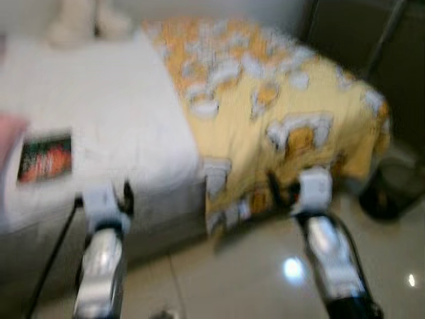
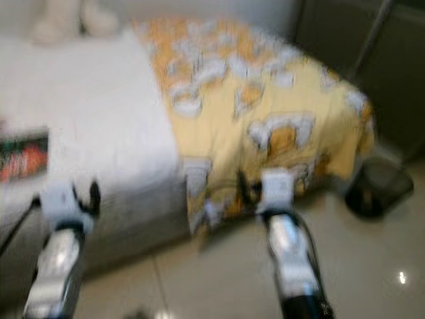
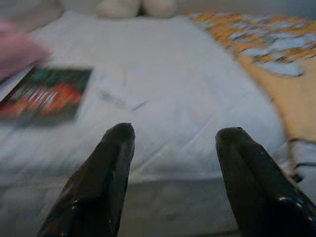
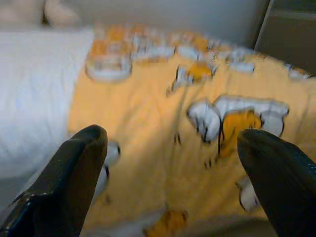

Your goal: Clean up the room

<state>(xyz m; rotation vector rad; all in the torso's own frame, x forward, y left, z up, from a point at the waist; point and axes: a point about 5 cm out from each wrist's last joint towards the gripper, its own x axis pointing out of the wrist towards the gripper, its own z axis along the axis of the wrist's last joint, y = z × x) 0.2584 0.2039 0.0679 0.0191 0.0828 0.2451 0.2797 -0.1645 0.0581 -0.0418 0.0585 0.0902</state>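
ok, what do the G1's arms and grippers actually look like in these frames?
Both arms are shiny silver tubes ending in a white block at the wrist. A thin black cable runs down beside the left arm; the right arm turns black near its base. The left gripper and the right gripper each have two thick, glossy black fingers with rounded tips.

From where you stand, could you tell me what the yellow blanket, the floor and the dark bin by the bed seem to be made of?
The yellow blanket looks like soft printed fabric: it drapes and folds over the bed's edge. The floor seems to be glossy tile, with bright light reflections and a thin joint line. The dark bin may be mesh, metal or plastic; blur leaves that open.
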